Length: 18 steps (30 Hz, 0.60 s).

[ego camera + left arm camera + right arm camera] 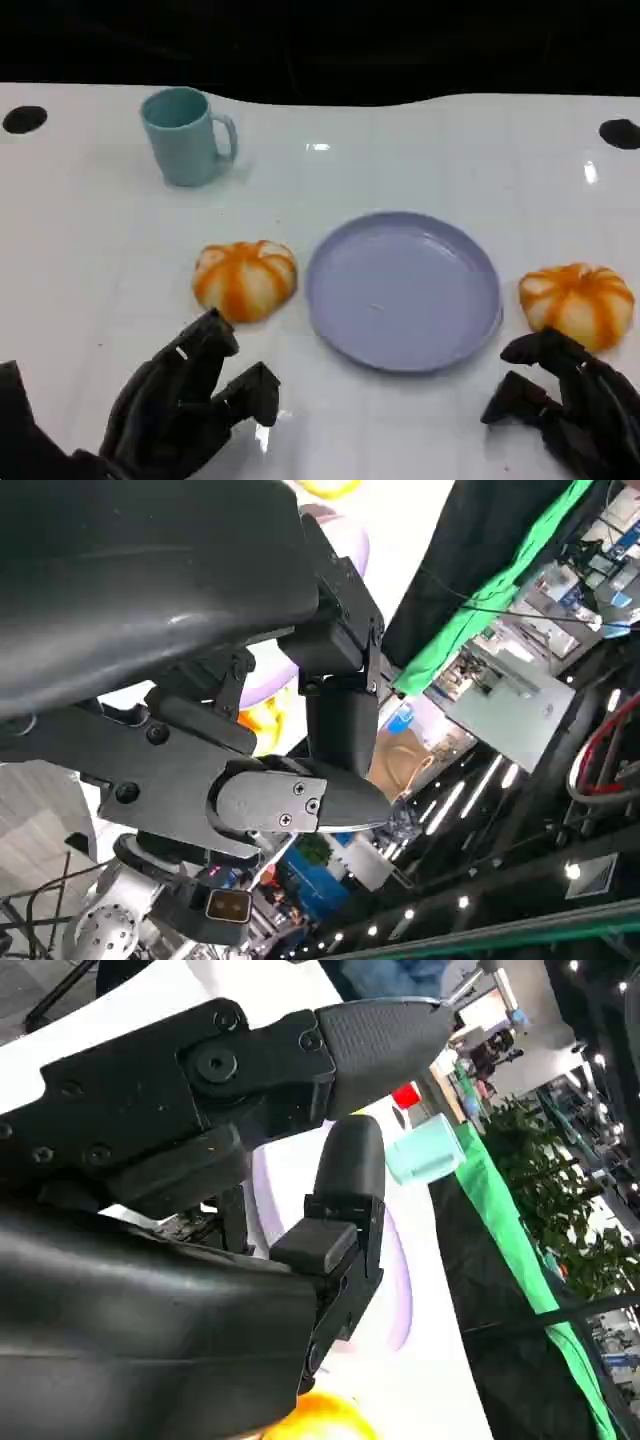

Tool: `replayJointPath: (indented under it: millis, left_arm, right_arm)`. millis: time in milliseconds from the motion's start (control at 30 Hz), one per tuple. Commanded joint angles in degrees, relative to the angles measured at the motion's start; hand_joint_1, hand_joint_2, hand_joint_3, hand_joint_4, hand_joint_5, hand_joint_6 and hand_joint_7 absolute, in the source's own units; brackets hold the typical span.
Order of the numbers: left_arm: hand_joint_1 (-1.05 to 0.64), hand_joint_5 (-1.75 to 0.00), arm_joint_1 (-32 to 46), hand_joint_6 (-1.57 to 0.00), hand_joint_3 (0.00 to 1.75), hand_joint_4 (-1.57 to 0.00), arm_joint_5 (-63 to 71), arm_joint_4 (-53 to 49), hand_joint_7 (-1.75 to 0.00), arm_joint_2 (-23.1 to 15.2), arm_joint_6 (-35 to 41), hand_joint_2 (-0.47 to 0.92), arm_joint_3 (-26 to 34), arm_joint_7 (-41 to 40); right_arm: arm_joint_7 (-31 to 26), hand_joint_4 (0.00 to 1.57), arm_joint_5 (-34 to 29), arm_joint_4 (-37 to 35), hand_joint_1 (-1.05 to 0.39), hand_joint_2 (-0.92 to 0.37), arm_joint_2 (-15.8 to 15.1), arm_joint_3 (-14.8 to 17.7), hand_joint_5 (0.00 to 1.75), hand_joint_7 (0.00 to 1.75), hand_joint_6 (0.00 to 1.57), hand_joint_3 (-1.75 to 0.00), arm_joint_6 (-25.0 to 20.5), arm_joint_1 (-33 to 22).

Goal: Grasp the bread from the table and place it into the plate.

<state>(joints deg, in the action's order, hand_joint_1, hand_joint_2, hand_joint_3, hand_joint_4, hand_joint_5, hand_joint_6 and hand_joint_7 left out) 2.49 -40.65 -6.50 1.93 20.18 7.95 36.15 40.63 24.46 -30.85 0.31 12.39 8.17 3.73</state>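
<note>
Two round orange-and-white striped breads lie on the white table. One bread (245,279) sits just left of the empty lavender plate (403,289), the other bread (577,303) just right of it. My left hand (190,400) hovers near the table's front edge, a little below the left bread, fingers nearly closed and holding nothing. My right hand (565,400) is low at the right, its fingers apart right below the right bread, not gripping it. The right wrist view shows my right hand (300,1160), the plate (400,1290) and a bit of bread (325,1420).
A teal mug (187,135) stands at the back left of the table. Black round marks (24,119) sit at the far corners. Beyond the table's far edge it is dark.
</note>
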Motion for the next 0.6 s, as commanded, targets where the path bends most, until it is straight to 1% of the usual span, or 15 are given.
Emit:
replayJointPath:
  millis: [33,167,333,467,600]
  left_arm:
    - [-0.56,-1.75,0.4,-0.66,0.34,-0.77,0.6,0.3,-1.58,-0.6,-0.3,0.92,-0.1,0.5]
    - [-0.56,-1.75,0.7,-0.66,0.34,-0.77,0.6,0.8,-1.58,-0.6,-0.2,0.92,-0.3,0.1]
    - [-0.56,-1.75,0.8,-0.67,0.34,-0.77,0.4,1.1,-1.58,-0.8,0.4,0.92,-0.5,0.1]
    - [-0.58,-1.75,0.7,-0.67,0.33,-0.78,0.6,0.8,-1.59,-0.7,0.2,0.92,-0.5,0.1]
    - [-0.57,-1.75,0.4,-0.67,0.34,-0.78,0.7,0.4,-1.58,-0.6,-0.4,0.92,-0.3,0.4]
  right_arm:
    - [-0.5,0.69,0.2,0.6,-0.53,-0.92,-0.2,0.1,1.49,1.13,0.64,-0.23,0.1,-0.7]
    - [0.5,0.67,0.5,0.4,-0.51,-0.92,-0.3,0.2,1.5,1.14,0.62,-0.26,0.4,-0.7]
    - [0.0,0.68,0.4,0.4,-0.52,-0.92,-0.2,0.3,1.5,1.14,0.62,-0.23,0.3,-0.6]
    - [0.0,0.68,0.6,0.5,-0.53,-0.92,-0.4,0.3,1.48,1.13,0.63,-0.23,-0.5,-0.5]
    - [0.1,0.68,0.3,0.1,-0.53,-0.92,-0.5,0.2,1.48,1.13,0.63,-0.23,-0.3,-0.1]
